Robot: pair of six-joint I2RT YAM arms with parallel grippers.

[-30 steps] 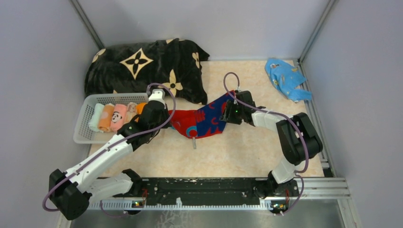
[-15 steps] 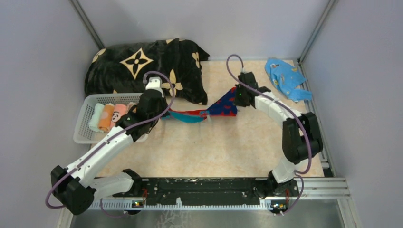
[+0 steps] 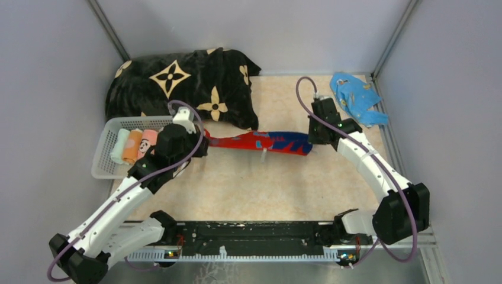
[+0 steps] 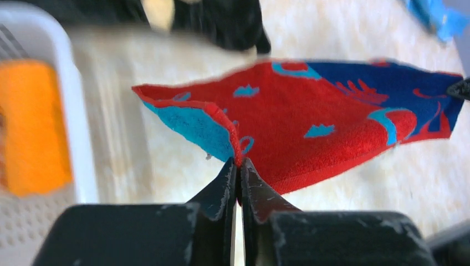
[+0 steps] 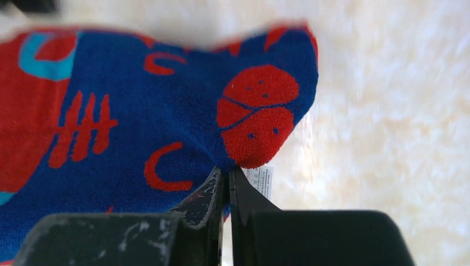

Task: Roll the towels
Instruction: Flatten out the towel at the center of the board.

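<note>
Your left gripper point(image 4: 239, 166) and right gripper point(image 5: 226, 173) each pinch an end of the printed towel point(image 3: 260, 142) mid-frame; lay it down flat and taut.

printed towel point(image 3: 260, 142) centre, between left gripper point(image 3: 205, 142) and right gripper point(image 3: 312, 141) | basket point(image 3: 102, 161) left, rolled towels point(image 3: 134, 147) in it | plush blanket point(image 3: 177, 83) behind basket | crumpled cloth point(image 3: 355, 97) far-right corner

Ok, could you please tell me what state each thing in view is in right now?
Red-and-blue printed towel: unrolled, stretched between both grippers.
Left gripper: shut on the towel's red end.
Right gripper: shut on the towel's blue end.
Rolled towels: rolled, side by side in the basket.
White basket: upright, holding the rolls.
Black flower blanket: heaped at the far left.
Light blue cloth: crumpled, unrolled, far right corner.
</note>
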